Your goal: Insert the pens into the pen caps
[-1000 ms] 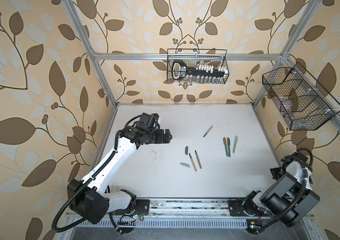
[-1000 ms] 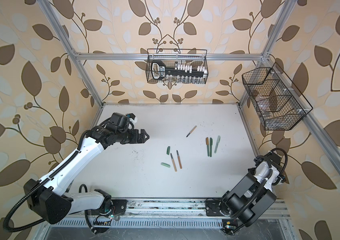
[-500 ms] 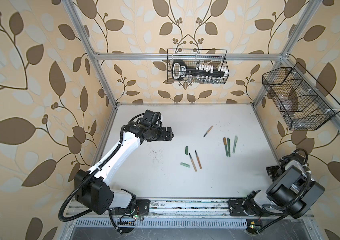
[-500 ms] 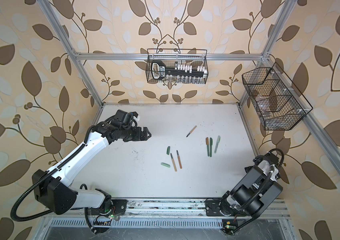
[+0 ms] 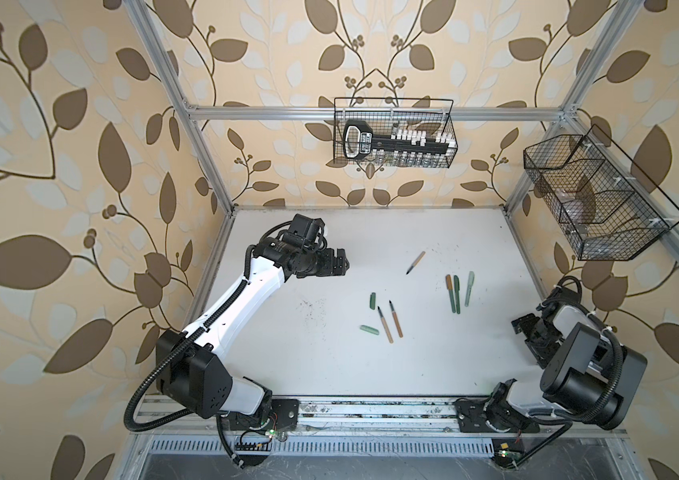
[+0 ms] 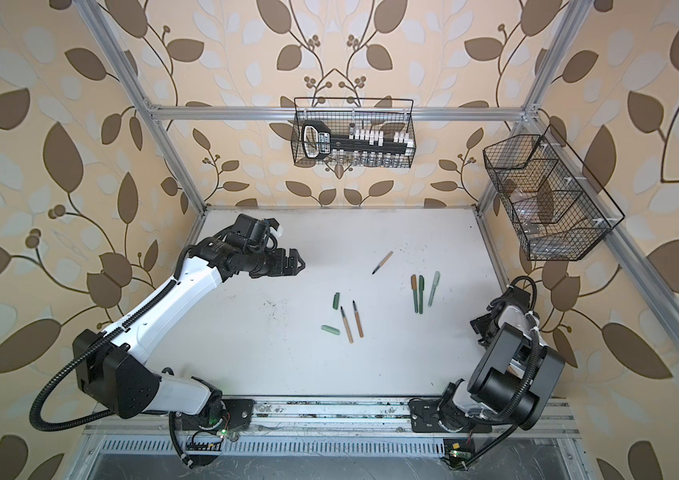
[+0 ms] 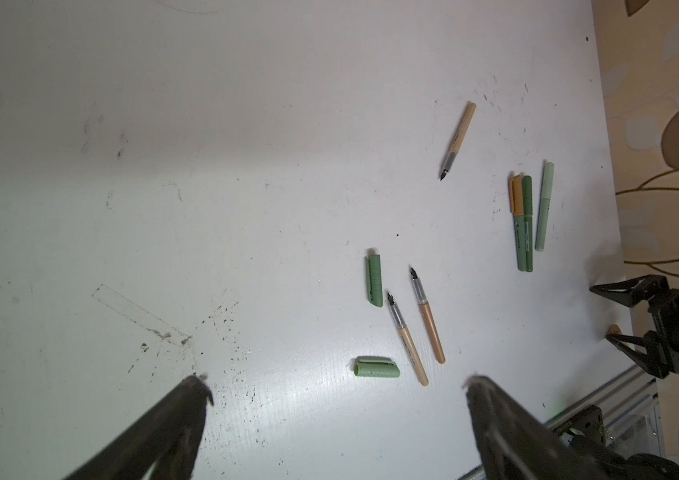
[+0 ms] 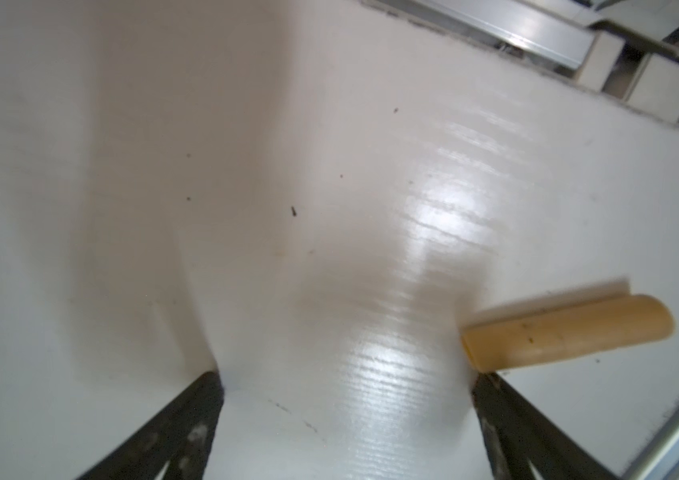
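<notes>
Two uncapped tan pens (image 5: 385, 325) (image 5: 396, 319) lie side by side mid-table. A dark green pen cap (image 5: 372, 300) and a pale green cap (image 5: 369, 329) lie left of them. A third tan pen (image 5: 415, 262) lies farther back. My left gripper (image 5: 339, 264) hovers open left of all these, and its wrist view shows the pale cap (image 7: 376, 368) between and beyond its fingertips (image 7: 200, 384). My right gripper (image 5: 526, 332) is open, low at the table's right edge, with a tan cap (image 8: 566, 332) lying just off one fingertip (image 8: 491, 390).
Three capped pens (image 5: 456, 293) lie in a row right of centre: one with a tan cap, one dark green, one pale green (image 5: 470, 289). Wire baskets hang on the back wall (image 5: 393, 133) and the right wall (image 5: 595, 203). Dark specks mark the white table (image 5: 312, 307).
The left arm has barely moved over the table, gripper still open. The right arm has swung its gripper inward onto the table's right edge.
</notes>
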Available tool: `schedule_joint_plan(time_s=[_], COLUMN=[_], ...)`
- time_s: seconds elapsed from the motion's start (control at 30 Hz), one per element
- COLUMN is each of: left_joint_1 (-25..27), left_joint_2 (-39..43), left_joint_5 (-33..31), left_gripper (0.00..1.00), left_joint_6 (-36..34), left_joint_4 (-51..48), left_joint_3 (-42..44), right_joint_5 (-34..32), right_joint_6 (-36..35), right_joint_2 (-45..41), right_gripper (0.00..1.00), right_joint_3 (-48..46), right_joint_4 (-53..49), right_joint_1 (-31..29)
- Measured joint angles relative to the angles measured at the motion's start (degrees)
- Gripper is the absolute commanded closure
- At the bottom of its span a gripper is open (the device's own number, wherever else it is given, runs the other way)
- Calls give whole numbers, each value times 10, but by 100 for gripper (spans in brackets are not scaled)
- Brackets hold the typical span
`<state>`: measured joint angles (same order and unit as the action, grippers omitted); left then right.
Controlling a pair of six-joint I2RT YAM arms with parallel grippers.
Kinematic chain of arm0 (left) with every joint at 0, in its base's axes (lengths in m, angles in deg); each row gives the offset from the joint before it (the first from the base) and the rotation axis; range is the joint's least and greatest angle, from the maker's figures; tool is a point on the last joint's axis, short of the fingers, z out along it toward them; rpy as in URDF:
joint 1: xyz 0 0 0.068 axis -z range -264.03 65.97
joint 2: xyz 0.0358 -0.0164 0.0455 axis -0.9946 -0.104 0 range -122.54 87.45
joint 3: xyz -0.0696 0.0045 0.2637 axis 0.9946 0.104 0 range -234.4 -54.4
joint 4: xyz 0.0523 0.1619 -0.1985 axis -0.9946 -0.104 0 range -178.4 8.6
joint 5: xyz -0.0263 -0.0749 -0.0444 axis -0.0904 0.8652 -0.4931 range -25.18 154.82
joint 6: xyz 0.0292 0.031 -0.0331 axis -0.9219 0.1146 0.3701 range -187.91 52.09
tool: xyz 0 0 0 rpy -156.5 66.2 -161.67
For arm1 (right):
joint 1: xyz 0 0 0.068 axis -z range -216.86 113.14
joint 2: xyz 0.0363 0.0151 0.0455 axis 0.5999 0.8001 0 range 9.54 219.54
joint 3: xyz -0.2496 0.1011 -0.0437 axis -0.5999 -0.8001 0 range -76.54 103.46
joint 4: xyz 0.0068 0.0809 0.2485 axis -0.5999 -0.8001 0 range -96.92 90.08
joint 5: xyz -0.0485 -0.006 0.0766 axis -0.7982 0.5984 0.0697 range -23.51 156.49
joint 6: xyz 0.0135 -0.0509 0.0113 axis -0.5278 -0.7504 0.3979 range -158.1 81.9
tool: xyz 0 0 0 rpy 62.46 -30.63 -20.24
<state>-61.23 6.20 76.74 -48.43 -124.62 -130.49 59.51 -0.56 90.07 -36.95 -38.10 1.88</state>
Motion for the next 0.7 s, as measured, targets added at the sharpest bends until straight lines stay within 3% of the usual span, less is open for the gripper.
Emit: schedule_joint_plan(time_s=[0.43, 0.7], left_joint_1=[0, 0], left_joint_2=[-46, -46], left_joint_5=[1, 0], left_gripper=[1, 1], left_joint_6=[-1, -2], left_joint_4=[15, 26], left_joint_3=[-7, -7], right_joint_5=[-2, -10], right_joint_6=[30, 38], right_joint_2=[-2, 8], right_gripper=[6, 11], right_joint_3=[4, 12], right_joint_4=[-30, -29], right_joint_1=[118, 159])
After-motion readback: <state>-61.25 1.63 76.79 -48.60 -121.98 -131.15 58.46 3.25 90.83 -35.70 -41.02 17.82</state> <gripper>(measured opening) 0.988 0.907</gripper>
